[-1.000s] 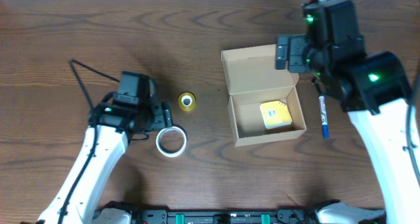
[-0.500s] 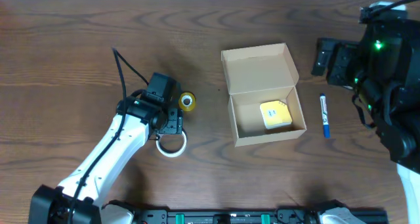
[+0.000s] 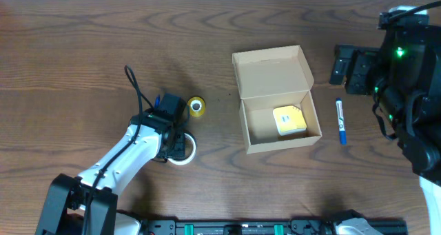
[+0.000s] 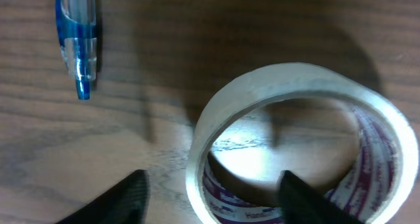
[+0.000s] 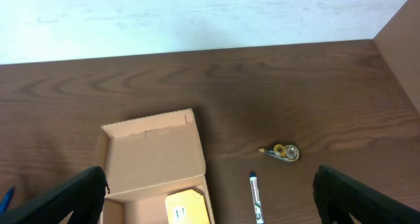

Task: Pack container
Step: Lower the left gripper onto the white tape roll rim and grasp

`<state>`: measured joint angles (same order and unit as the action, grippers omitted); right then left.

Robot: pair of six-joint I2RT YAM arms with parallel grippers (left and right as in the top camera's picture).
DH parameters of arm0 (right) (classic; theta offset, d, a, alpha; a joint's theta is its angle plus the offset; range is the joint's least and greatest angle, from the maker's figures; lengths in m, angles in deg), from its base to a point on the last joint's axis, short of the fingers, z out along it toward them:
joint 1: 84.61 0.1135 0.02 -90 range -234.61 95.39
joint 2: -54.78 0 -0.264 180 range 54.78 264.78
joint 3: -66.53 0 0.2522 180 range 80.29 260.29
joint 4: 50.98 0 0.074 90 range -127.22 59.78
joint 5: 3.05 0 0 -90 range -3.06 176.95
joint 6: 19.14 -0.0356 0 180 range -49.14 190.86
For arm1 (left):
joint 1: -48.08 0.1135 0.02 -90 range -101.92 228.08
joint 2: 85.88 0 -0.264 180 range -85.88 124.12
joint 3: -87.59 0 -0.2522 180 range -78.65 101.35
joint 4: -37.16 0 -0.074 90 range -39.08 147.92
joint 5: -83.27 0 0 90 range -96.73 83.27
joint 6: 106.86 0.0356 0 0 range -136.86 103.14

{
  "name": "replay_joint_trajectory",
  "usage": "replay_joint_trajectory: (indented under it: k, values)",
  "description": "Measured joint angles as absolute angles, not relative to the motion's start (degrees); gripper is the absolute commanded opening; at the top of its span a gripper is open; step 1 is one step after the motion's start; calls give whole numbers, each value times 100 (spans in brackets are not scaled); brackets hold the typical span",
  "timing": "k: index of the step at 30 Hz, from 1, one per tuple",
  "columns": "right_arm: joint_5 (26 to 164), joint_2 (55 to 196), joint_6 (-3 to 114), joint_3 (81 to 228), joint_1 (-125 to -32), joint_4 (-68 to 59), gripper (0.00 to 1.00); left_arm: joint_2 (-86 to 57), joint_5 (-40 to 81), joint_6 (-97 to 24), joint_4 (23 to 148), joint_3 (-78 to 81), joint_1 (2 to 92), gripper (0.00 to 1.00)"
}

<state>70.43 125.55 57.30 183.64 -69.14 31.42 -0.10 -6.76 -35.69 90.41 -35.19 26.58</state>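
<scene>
Matt tan cardboard container (image 3: 272, 69), glossy clear tape roll (image 4: 295, 76), dark woodgrain table (image 3: 103, 42).

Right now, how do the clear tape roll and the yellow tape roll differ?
The clear tape roll is the wider ring; the yellow tape roll is smaller. The left gripper straddles the clear roll's wall; the yellow roll sits untouched. Both lie flat on the table, outside the cardboard box.

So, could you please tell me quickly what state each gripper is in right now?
Left gripper: open, jaws astride the wall of the whitish round tape roll, not gripping it yet.
Right gripper: open, holding nothing.
</scene>
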Motion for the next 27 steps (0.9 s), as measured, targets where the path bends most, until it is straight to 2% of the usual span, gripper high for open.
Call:
replay_joint_trajectory:
  k: [2, 4, 9, 12, 17, 23, 25, 27]
  values:
    - [7043, 12555, 5732, 18364, -6917, 3142, 99, -10, -674, -3702, 8984, -3519, 2658, 50]
    - [7043, 12555, 5738, 18364, -6919, 3164, 99, -10, -676, -3811, 8997, -3519, 2658, 33]
    - [7043, 12555, 5754, 18364, -6919, 3243, 99, -10, -676, -3978, 9001, -3519, 2658, 28]
    - [7043, 12555, 5769, 18364, -6919, 3262, 99, -10, -670, -4045, 9001, -3519, 2658, 14]
    - [7043, 12555, 5771, 18364, -6919, 3286, 99, -10, -676, -4067, 9003, -3519, 2658, 13]
    - [7043, 12555, 5771, 18364, -6919, 3286, 99, -10, -676, -4082, 8977, -3519, 2658, 8]
    - [7043, 12555, 5771, 18364, -6919, 3286, 99, -10, -676, -4089, 8971, -3517, 2658, 11]
    - [7043, 12555, 5771, 18364, -6919, 3286, 99, -10, -678, -4078, 8962, -3517, 2658, 20]
